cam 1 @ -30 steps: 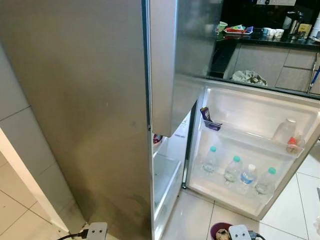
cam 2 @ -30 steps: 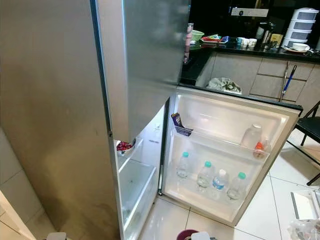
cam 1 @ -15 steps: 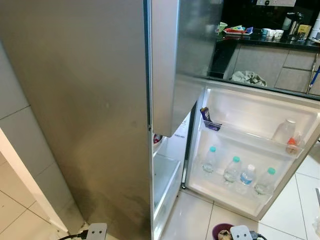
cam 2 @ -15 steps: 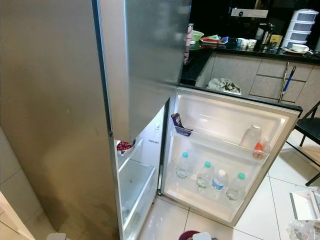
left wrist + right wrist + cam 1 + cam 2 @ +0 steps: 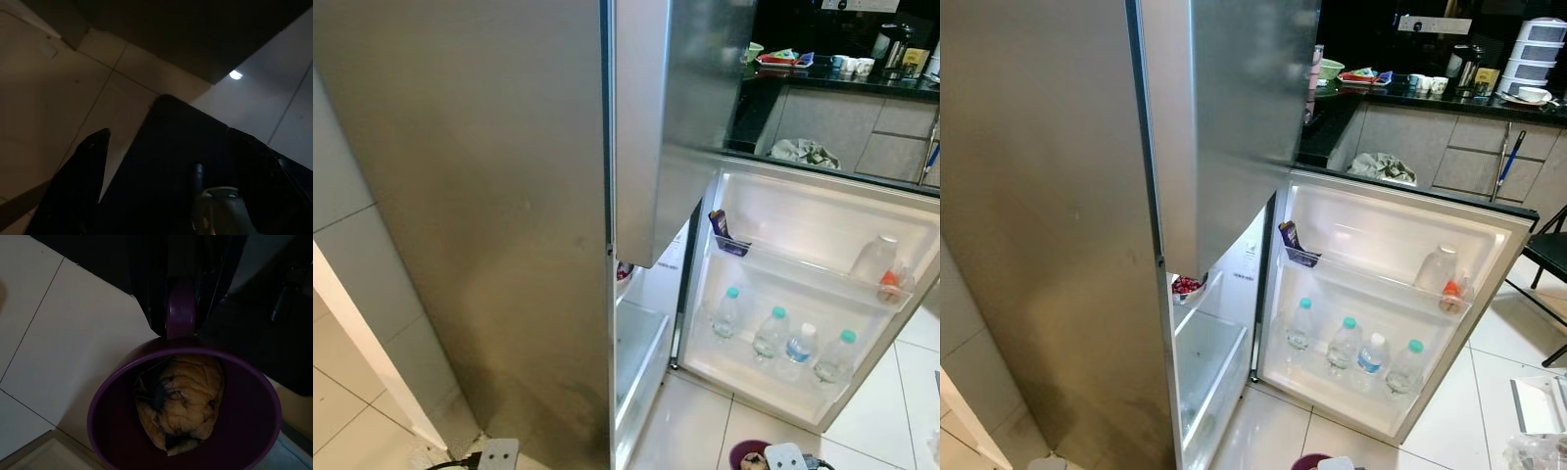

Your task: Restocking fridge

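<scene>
A tall silver fridge (image 5: 480, 225) stands before me, its upper door (image 5: 651, 117) ajar and its lower door (image 5: 803, 294) swung wide to the right. Several water bottles (image 5: 770, 333) stand in the lower door shelf. A clear bottle (image 5: 874, 259) and a small orange-capped one (image 5: 889, 284) sit on the shelf above. Inside are a bowl of red fruit (image 5: 1185, 286) and a clear drawer (image 5: 636, 352). My right gripper (image 5: 181, 316) is shut on the handle of a purple cup (image 5: 186, 421) holding a brown wrinkled lump (image 5: 183, 401), low over the floor. My left gripper (image 5: 146, 171) hangs over the tiles.
A dark kitchen counter (image 5: 1430, 96) with cups and dishes runs behind the open door. A chair (image 5: 1549, 245) and a white tray (image 5: 1536, 401) stand on the floor at the right. A white wall (image 5: 352, 294) is close on the left. White floor tiles (image 5: 685, 431) lie before the fridge.
The whole picture has shifted slightly, so the camera moved. The fridge doors, the bottles and the cup keep their places.
</scene>
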{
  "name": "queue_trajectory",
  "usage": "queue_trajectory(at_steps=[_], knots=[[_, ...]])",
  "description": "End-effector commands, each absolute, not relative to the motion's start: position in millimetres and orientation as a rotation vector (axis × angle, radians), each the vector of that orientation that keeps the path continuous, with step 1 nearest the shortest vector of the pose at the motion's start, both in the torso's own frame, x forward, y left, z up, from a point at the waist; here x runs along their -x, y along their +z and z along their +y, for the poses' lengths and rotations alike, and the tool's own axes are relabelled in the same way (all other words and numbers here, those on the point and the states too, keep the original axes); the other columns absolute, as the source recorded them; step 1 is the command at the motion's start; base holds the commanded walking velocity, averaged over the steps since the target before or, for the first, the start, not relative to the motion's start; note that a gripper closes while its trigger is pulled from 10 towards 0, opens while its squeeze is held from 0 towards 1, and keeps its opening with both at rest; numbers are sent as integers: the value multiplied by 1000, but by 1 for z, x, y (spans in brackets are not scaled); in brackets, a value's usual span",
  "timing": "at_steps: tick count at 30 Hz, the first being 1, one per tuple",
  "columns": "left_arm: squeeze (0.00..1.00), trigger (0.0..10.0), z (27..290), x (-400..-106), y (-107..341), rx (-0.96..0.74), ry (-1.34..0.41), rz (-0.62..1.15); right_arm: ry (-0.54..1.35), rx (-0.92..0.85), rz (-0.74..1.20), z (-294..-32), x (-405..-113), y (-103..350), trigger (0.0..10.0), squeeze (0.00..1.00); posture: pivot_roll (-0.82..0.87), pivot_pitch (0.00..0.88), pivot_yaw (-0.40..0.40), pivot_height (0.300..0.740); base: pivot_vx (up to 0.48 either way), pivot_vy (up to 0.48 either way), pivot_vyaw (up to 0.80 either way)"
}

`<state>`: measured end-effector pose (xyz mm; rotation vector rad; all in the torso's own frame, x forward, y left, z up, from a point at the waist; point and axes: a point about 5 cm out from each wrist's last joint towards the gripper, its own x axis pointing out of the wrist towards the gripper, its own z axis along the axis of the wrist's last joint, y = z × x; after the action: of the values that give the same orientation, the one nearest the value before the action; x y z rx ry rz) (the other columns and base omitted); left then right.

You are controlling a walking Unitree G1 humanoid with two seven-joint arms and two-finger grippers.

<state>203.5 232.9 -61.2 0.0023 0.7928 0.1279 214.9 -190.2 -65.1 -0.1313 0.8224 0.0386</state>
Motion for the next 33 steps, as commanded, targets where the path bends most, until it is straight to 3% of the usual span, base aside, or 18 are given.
queue_trajectory(at_steps=[1,16,33], knots=[[0,10000,237,-197,-64,-5,143,807,47,141,837,-192,-212,-67,10000,0,104,84,-67,734,0,0,0],[0,10000,240,-198,-62,-22,122,800,58,146,825,-186,-217,-64,10000,0,85,58,-54,734,0,0,0],[0,10000,227,-216,-56,-13,69,777,7,144,844,-200,-207,-68,10000,0,56,52,-22,734,0,0,0]])
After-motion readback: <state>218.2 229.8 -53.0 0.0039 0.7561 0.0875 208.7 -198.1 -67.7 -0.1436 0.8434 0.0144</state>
